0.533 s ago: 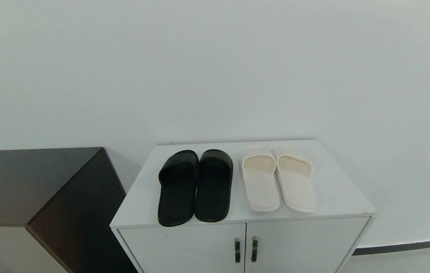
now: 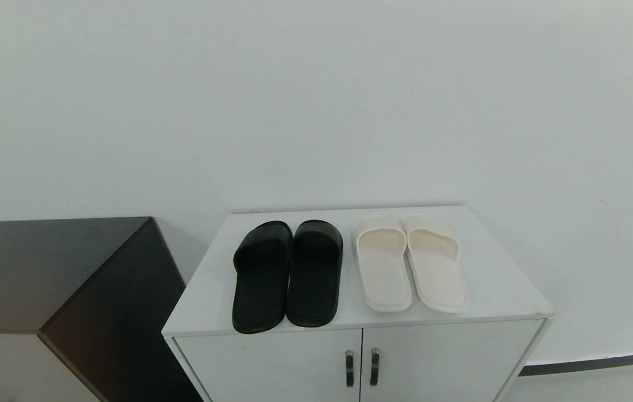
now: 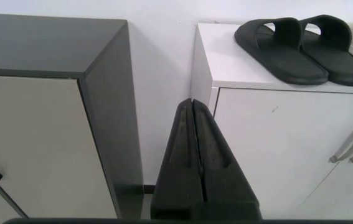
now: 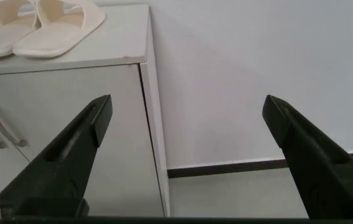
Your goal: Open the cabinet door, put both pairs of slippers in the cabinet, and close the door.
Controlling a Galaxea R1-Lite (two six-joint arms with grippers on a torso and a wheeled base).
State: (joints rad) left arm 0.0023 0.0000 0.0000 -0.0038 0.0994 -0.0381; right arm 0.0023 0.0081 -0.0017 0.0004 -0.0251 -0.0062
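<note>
White laminate cabinet [image 2: 495, 285] stands against a plain wall with both doors closed, so the opening step of the job appears not yet begun. A dark-topped cabinet [image 2: 54, 268] sits just beside it on the robot's left, with a narrow gap between the two.

The left door [image 2: 272, 365] and right door [image 2: 445, 357] meet at the centre of the front. On top lie the two pairs, side by side with toes toward the wall: the black slippers [image 2: 260, 285] on the left, their heels reaching the front edge, and the cream slippers [image 2: 384, 273] on the right, set slightly further back. Neither pair is inside yet.

Two slim metal handles, one on the left door [image 2: 349, 368] and one on the right [image 2: 374, 365], stand upright on either side of the centre seam.

The left jaws are pressed together with nothing between them, low in front of the gap between the cabinets. The right jaws are spread wide and empty, out by the white cabinet's right front corner, below its top.

The next move probably calls for bringing one arm in to a handle. The right jaws, already apart, look readier to close around the right door's handle. The pull should then follow the door's swing outward on its hinge, not run straight back. The left jaws would have to part first.
</note>
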